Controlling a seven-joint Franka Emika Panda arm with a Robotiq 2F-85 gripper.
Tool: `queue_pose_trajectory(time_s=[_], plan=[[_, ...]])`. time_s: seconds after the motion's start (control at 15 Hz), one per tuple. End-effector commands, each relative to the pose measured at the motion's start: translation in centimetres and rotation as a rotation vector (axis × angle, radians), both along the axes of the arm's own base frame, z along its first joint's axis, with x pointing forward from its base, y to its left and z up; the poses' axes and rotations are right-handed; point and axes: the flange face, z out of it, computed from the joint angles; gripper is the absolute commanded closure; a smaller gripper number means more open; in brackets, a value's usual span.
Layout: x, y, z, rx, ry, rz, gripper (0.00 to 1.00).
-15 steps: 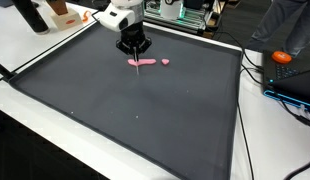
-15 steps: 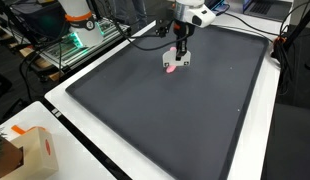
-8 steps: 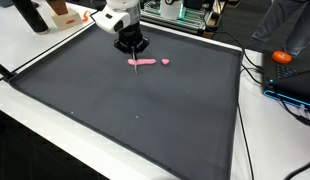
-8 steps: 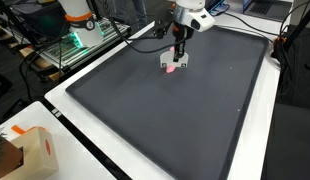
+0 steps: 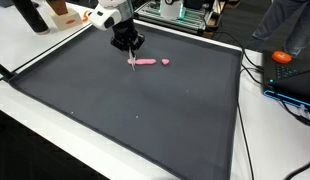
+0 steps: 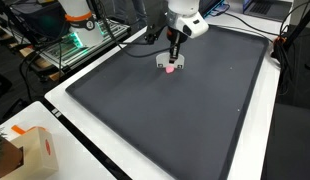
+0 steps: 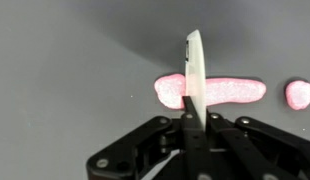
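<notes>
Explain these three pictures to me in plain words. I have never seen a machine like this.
The machine is a jointed robot arm that ends in a gripper, which is a two-fingered clamp. Two of the pictures come from cameras standing outside the robot and looking at the table from different places. The third comes from a camera on the wrist, looking out past the gripper. A large dark mat covers a white table. On the mat lie a long pink strip of something soft-looking and, apart from it, a small pink piece. The gripper is shut on a thin white blade, held on edge. In the wrist view the blade crosses in front of the strip near one end, but whether it touches the strip cannot be told.
</notes>
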Motion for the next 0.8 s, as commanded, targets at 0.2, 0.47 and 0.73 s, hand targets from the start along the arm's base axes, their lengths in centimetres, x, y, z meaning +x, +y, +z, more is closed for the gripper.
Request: queue_pose_trajectory(time_s=[0.2,0.47,0.73], plan=[[-3.2,-2.0,-0.5,-0.002,0.111,0.04,0.99],[-3.4,-2.0,-0.9,0.005,0.122,0.04,0.99],[-2.1,-1.1,-0.9,0.024,0.038,0.043,0.99]])
